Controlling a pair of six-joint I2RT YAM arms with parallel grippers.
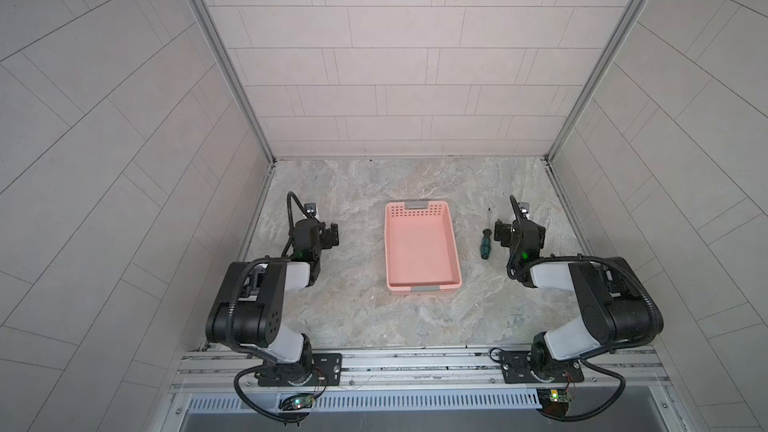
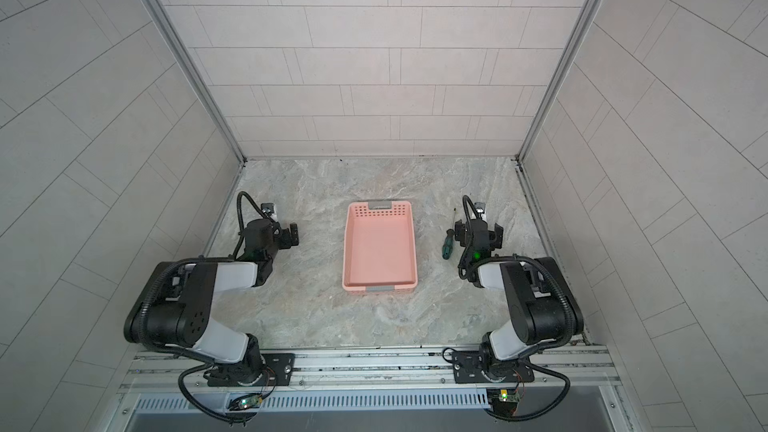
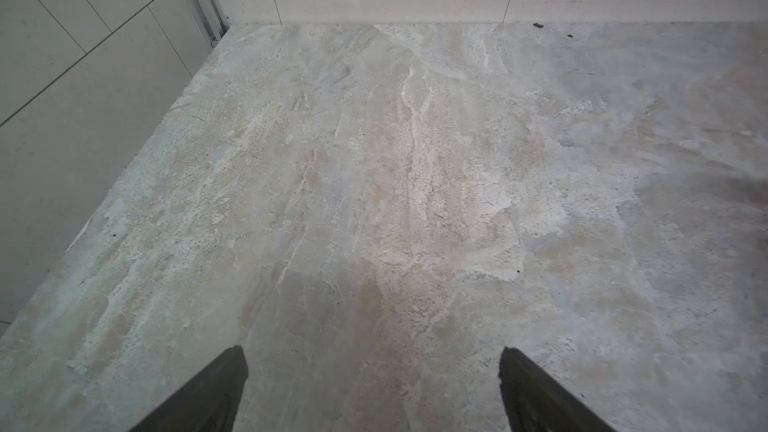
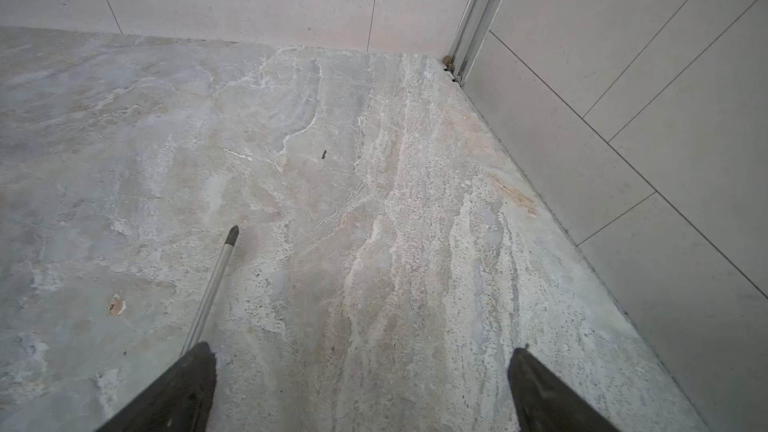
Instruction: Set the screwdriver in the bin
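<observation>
- Both arms sit low over the table (image 1: 353,317), one on each side of the bin (image 1: 419,251), as I watch through the top views.
- The bin lies in the middle of the table, long side running from front to back, with nothing inside it.
- The screwdriver (image 1: 486,236) lies flat on the table to the right of the bin, apart from it and outside its walls. The handle is toward the front and the tip points toward the back wall.
- The right gripper (image 4: 362,351) hangs just beside the screwdriver, on the side away from the bin. Its jaws are spread wide, with only bare table between them.
- In the right wrist view the shaft (image 4: 212,284) runs out from behind one fingertip (image 4: 195,363) and ends in a dark tip. I cannot tell whether that finger touches it.
- The left gripper (image 3: 371,367) is well apart from the bin, near the left wall. Its jaws are also spread and hold nothing, and its wrist view shows only table and wall.
</observation>
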